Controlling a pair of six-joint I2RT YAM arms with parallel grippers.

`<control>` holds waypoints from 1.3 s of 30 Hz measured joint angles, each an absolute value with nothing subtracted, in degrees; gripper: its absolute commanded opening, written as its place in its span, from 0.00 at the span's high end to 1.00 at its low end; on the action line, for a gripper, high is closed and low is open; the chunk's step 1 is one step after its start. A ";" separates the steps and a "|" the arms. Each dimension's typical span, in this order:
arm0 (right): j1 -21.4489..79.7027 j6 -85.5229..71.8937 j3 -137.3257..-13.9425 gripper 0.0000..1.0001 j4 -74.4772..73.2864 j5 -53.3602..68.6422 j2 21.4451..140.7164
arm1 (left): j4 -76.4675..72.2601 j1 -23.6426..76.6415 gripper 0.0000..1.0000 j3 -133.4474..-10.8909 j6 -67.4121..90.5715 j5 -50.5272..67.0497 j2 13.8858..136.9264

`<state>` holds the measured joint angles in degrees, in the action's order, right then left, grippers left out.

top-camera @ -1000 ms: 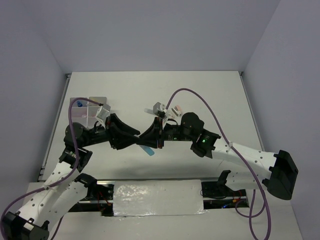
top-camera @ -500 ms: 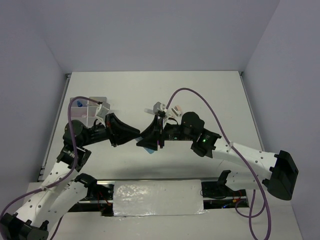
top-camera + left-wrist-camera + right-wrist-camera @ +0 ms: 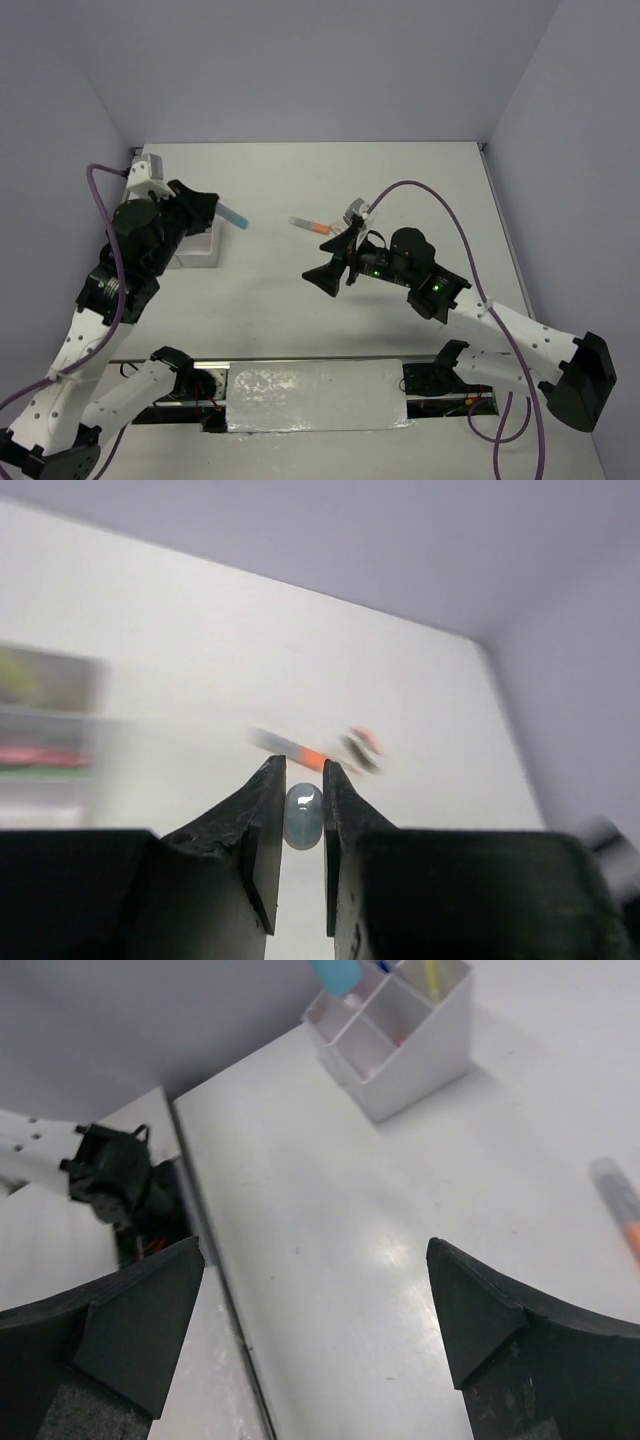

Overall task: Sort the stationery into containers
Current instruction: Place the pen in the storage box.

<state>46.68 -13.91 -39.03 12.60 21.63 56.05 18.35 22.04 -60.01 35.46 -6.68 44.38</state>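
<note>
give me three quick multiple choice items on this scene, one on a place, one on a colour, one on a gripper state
1. Where is the orange-tipped marker?
A) standing in a cup
B) lying on the table
C) on the floor

2. What colour is the marker in the left gripper?
A) pink
B) green
C) pastel blue

3. The right gripper is:
A) open and empty
B) shut on a pen
C) shut on an eraser

Answers:
1 B, the top view shows it flat on the white surface.
2 C, its pale blue end shows clamped between the fingers.
3 A, the right wrist view shows the fingers wide apart with nothing between them.
</note>
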 measured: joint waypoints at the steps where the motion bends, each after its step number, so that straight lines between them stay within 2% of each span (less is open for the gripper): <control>1: 46.61 -13.69 -39.03 0.00 11.20 19.38 54.83 | 21.15 21.45 1.00 -61.87 36.49 -13.50 46.19; 5: 46.61 -12.95 -39.03 0.00 7.07 13.28 51.40 | 30.55 15.09 1.00 -66.19 40.36 -34.06 54.13; 9: 46.61 -12.25 -38.65 0.00 3.40 10.46 48.86 | 35.75 5.15 1.00 -68.45 44.42 -43.55 63.64; 15: 46.61 -10.74 -37.82 0.00 -0.56 9.96 44.36 | 34.70 -2.85 1.00 -67.99 47.88 -47.20 69.82; 25: 46.61 -8.84 -38.57 0.00 -4.47 12.82 44.07 | 21.12 -4.32 1.00 -62.41 49.30 -50.33 70.24; 27: 46.61 -8.86 -38.57 0.00 -4.47 13.23 44.07 | 18.87 -5.06 0.95 -61.65 49.63 -50.06 70.83; 30: 46.61 -8.84 -38.76 0.00 -4.64 13.98 44.21 | 16.67 -6.66 0.84 -60.60 50.13 -48.82 72.84; 33: 46.61 -8.56 -39.66 0.00 -5.23 14.33 44.80 | 15.94 -7.62 0.56 -59.51 51.66 -48.01 74.50; 34: 46.61 -8.40 -39.99 0.00 -5.34 14.39 44.93 | 15.68 -7.79 0.35 -58.78 51.70 -47.57 74.63; 37: 46.61 -7.99 -40.84 0.00 -5.37 14.70 45.21 | 14.96 -8.38 0.07 -56.93 52.51 -45.78 74.65; 38: 46.61 -7.97 -41.01 0.00 -5.28 14.92 45.34 | 15.07 -8.47 0.01 -56.82 52.60 -45.15 74.65; 39: 46.61 -7.94 -41.08 0.00 -5.23 15.16 45.54 | 14.96 -8.49 0.01 -56.82 52.69 -44.71 74.65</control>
<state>46.61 -7.94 -41.08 -5.23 15.16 45.54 14.96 -8.49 -56.82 52.69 -44.71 74.65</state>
